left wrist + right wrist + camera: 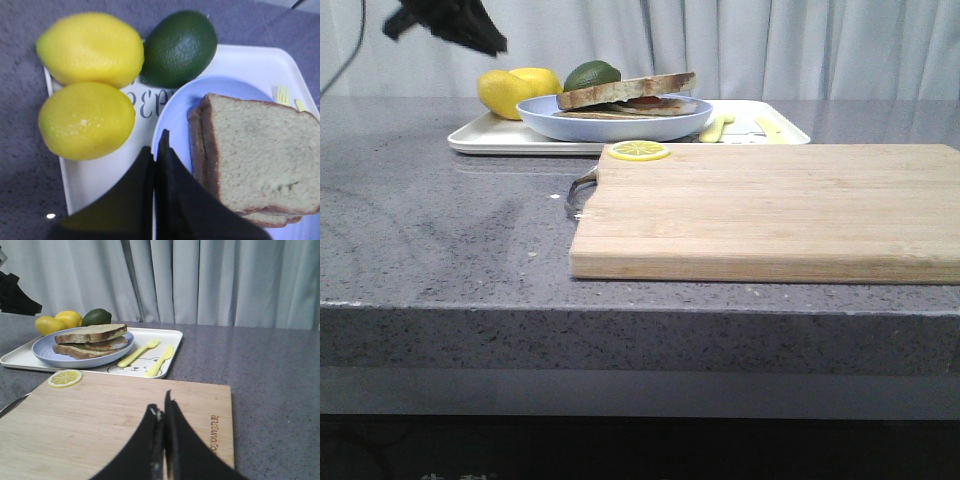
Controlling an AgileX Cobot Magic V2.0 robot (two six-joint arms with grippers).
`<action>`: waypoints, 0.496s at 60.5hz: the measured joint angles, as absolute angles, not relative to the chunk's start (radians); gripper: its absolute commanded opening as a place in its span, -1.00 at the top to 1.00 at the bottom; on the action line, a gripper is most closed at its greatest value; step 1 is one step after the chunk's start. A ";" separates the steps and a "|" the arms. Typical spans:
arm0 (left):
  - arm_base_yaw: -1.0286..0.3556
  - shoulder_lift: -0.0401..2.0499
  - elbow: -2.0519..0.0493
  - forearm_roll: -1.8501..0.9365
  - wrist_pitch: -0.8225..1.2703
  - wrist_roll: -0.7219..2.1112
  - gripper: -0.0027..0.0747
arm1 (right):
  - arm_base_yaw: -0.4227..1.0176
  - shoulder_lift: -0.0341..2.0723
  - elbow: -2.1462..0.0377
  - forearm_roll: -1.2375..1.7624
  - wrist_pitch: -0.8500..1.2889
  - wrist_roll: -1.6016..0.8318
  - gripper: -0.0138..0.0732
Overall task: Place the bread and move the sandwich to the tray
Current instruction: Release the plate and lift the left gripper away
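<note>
The sandwich (625, 97) lies on a round pale blue plate (610, 126) that stands on the cream-white tray (480, 140) at the back of the table. Its top slice, the bread (630, 88), sits tilted on the lower layers. My left gripper (157, 142) is shut and empty, hovering above the plate's rim (175, 115) just beside the sandwich (255, 155); in the front view it shows high at the far left (450, 25). My right gripper (161, 402) is shut and empty above the wooden cutting board (100, 415), well short of the sandwich (90, 340).
Two lemons (90, 47) and a green lime (180, 47) sit on the tray's (95, 180) far left corner. Yellow fork and knife (142, 352) lie on the tray beside the plate. A lemon slice (640, 150) lies on the cutting board (770, 210), whose metal handle (578, 190) sticks out left.
</note>
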State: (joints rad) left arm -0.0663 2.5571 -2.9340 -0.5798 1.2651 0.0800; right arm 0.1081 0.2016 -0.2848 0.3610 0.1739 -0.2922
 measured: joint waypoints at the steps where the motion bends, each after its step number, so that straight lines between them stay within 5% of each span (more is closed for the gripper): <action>1: -0.066 2.547 -2.934 -0.574 1.265 0.080 0.98 | 0.108 0.202 -0.285 0.361 0.174 -0.292 0.80; 30: -0.158 2.274 -2.936 -0.246 1.275 0.016 0.98 | 0.108 0.202 -0.285 0.361 0.191 -0.292 0.80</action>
State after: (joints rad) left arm -0.1581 2.2736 -2.9364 -0.2462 1.2751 0.0163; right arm 0.1081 0.2016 -0.2848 0.3610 0.1907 -0.2922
